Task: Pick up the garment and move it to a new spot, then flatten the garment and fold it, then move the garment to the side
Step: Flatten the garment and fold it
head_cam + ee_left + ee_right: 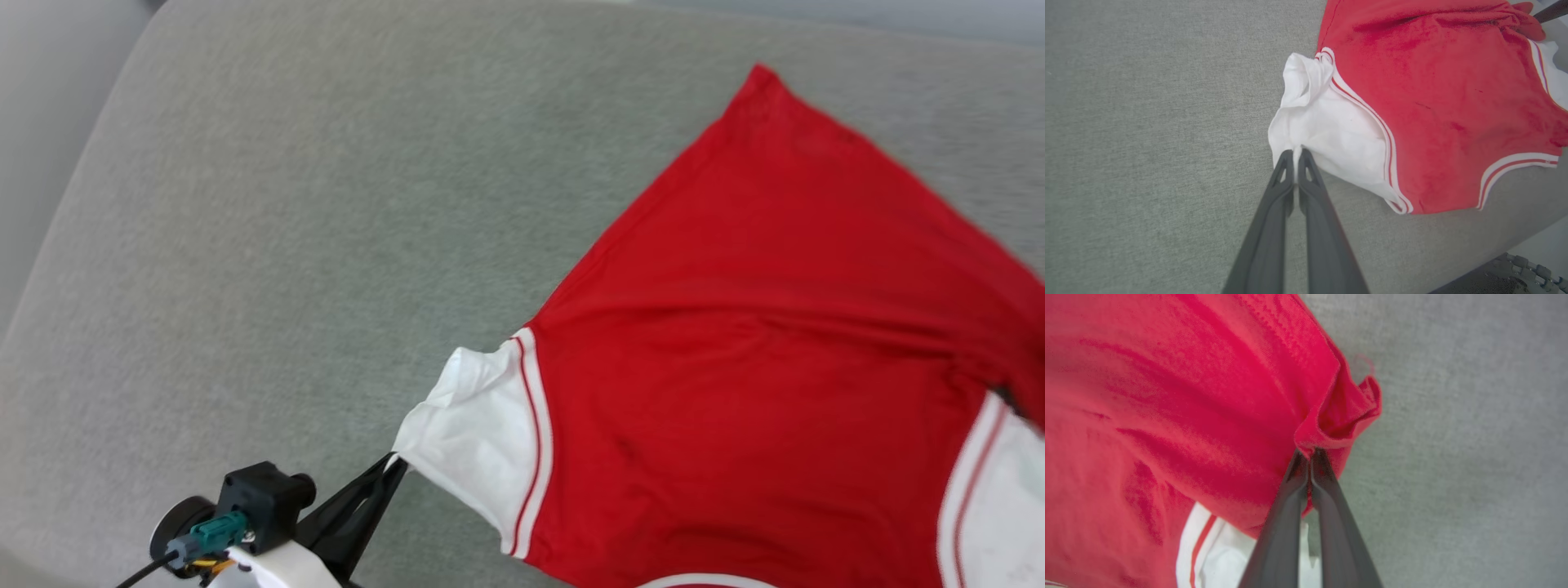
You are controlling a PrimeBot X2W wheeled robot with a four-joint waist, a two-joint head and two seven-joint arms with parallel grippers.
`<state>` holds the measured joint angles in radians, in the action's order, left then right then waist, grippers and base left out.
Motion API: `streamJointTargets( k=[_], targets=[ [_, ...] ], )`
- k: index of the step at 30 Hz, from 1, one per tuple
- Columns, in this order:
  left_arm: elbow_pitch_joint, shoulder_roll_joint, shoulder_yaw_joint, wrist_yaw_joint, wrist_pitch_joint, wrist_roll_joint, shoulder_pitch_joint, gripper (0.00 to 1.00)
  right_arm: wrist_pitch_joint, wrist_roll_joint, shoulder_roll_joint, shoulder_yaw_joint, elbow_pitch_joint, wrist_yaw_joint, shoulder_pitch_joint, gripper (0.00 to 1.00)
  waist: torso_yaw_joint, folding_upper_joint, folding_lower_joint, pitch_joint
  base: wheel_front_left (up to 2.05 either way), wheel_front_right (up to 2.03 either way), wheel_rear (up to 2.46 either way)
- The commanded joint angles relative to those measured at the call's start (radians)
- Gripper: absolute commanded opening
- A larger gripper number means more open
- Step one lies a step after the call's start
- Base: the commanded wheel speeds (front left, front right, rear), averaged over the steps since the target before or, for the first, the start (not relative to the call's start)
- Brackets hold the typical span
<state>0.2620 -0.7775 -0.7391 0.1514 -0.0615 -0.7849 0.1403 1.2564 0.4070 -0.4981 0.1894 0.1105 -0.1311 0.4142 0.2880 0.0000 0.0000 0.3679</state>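
found garment point(759, 327) spread plain red side up on grey fabric surface point(286, 245), occupying the right of the head view. noted left end effector point(1295, 153) pinched tight on the edge of the white sleeve point(1331, 134) at the garment's left side. noted right end effector point(1309, 452) closed on a bunched red fold at the garment's edge, cloth gathered around the tips.

Bright even light, soft shadows, sl. blur.

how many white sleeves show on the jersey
2: one sleeve pinched by the left gripper, the other sleeve at the head view's right edge, partly cut off.
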Motion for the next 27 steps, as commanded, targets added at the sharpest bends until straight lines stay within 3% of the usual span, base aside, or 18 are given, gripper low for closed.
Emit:
streamJointTargets(
  k=[1, 11, 19, 20, 22, 27],
  targets=[
    [-0.011, -0.007, 0.008, 0.011, -0.01, -0.009, -0.02, 0.0, -0.009, 0.022, 0.01, 0.009, -0.029, 0.001, -0.062, 0.0, -0.095, 0.0, 0.0, -0.092, 0.0, 0.0, 0.0],
    [-0.07, 0.01, 0.018, 0.039, -0.049, -0.024, -0.063, 0.0, -0.041, 0.076, 0.092, 0.08, -0.195, 0.001, -0.373, 0.0, -0.181, 0.0, 0.0, -0.172, 0.0, 0.0, 0.0],
    [-0.082, 0.039, 0.016, 0.049, -0.068, -0.042, -0.076, 0.0, -0.103, 0.065, 0.14, 0.062, -0.2, 0.001, -0.524, 0.0, -0.203, 0.0, 0.0, -0.221, 0.0, 0.0, 0.0],
    [-0.081, 0.04, 0.016, 0.049, -0.069, -0.043, -0.078, 0.0, -0.121, 0.062, 0.138, 0.057, -0.198, 0.001, -0.525, 0.43, -0.204, 0.0, 0.0, -0.226, 0.0, 0.0, 0.0],
    [-0.078, 0.039, 0.016, 0.052, -0.071, -0.045, -0.082, 0.0, -0.149, 0.065, 0.137, 0.049, -0.193, 0.001, -0.523, 1.0, -0.205, 0.0, 0.0, -0.231, 0.0, 0.0, 0.0],
    [-0.059, 0.028, 0.017, 0.06, -0.07, -0.037, -0.086, 0.0, -0.171, 0.099, 0.088, 0.024, -0.219, 0.001, -0.481, 1.0, -0.199, 0.0, 0.0, -0.239, 0.0, 0.0, 0.0]
  ],
)
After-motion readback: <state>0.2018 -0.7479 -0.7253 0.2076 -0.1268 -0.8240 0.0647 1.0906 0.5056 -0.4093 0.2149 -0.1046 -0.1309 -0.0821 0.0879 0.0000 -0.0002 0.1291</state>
